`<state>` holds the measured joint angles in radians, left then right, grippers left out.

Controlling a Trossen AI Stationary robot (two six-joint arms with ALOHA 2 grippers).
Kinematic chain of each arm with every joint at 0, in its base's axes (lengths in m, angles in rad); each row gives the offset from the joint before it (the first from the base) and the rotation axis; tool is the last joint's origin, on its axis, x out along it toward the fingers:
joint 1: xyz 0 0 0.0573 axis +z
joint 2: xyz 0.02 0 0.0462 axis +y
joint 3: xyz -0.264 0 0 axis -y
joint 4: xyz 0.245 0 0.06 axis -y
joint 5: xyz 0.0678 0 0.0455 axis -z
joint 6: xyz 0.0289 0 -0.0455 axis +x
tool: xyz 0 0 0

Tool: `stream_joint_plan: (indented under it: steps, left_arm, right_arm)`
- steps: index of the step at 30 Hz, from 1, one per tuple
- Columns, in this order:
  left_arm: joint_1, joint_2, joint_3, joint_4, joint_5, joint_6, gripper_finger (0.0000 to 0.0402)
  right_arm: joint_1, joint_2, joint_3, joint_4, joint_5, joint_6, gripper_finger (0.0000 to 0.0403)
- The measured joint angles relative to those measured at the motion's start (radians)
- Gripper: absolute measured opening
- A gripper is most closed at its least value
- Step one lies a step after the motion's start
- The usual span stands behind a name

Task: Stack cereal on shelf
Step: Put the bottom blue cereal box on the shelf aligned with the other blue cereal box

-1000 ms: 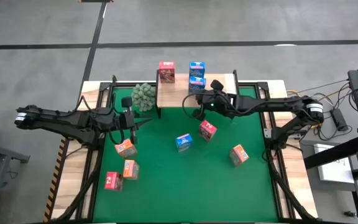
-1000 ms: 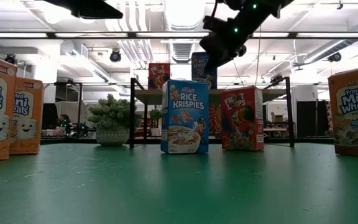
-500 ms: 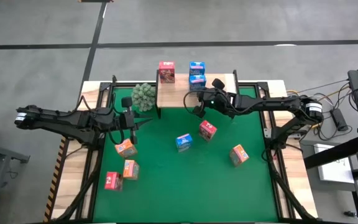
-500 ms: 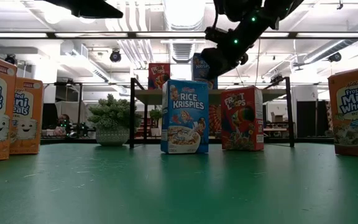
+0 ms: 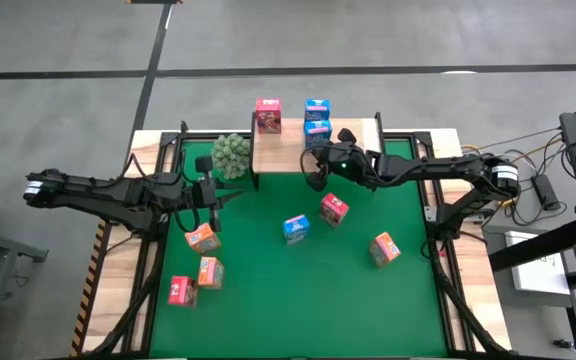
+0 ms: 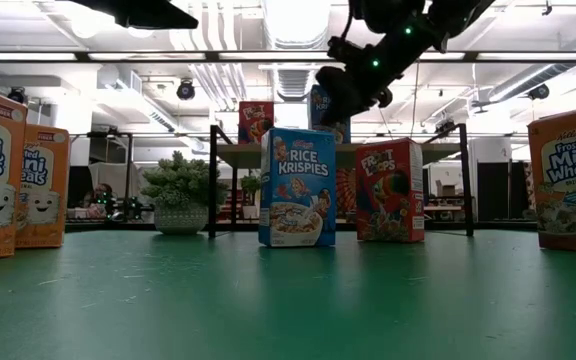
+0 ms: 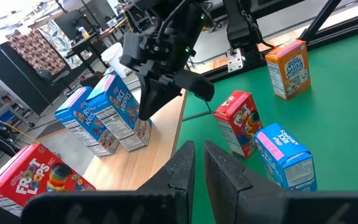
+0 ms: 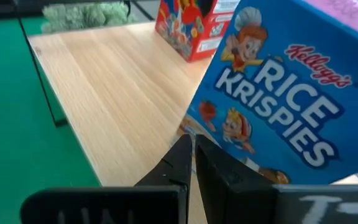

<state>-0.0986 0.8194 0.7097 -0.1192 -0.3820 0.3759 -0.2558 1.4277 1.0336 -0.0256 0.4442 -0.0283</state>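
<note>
The shelf (image 5: 283, 150) is a light wooden board on thin black legs at the mat's far edge. One pink-red box (image 5: 267, 115) and two blue boxes (image 5: 317, 108) (image 5: 316, 128) stand on it. On the mat stand a blue box (image 5: 295, 229), a pink-red box (image 5: 334, 210), three orange boxes (image 5: 384, 249) (image 5: 202, 237) (image 5: 209, 272) and another pink-red box (image 5: 180, 290). My right gripper (image 5: 315, 172) is shut and hovers over the shelf's near edge, just in front of the nearer blue box (image 8: 278, 118). My left gripper (image 5: 232, 197) is shut and waits above the mat's left side. My right gripper (image 8: 190, 146) has its shut fingertips close to the lower front corner (image 8: 194, 124) of the nearer blue box on the shelf, coming from the table's near right side. Whether they touch the box, I cannot tell.
A green spiky plant ball (image 5: 230, 155) sits just left of the shelf. The green mat (image 5: 268, 310) has free room along its near edge. The shelf's left half (image 8: 117, 93) is bare wood between the pink-red box and its near edge.
My right gripper has shifted a little toward the table's left beside the blue boxes on the shelf. The nearer blue box there has moved back a little; the other boxes stand where they were.
</note>
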Motion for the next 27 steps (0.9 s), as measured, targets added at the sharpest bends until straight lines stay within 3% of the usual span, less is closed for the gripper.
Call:
stream_joint_plan:
  steps: [14,27]
  left_arm:
    - [0.000,0.000,0.000,0.001,0.000,0.011,0.0015]
    - [0.000,0.000,0.000,-0.001,0.000,0.019,0.0015]
  right_arm:
    - [-0.040,0.004,-0.034,0.123,0.001,0.002,0.0012]
    - [-0.040,0.007,-0.032,-0.029,0.006,0.050,0.0012]
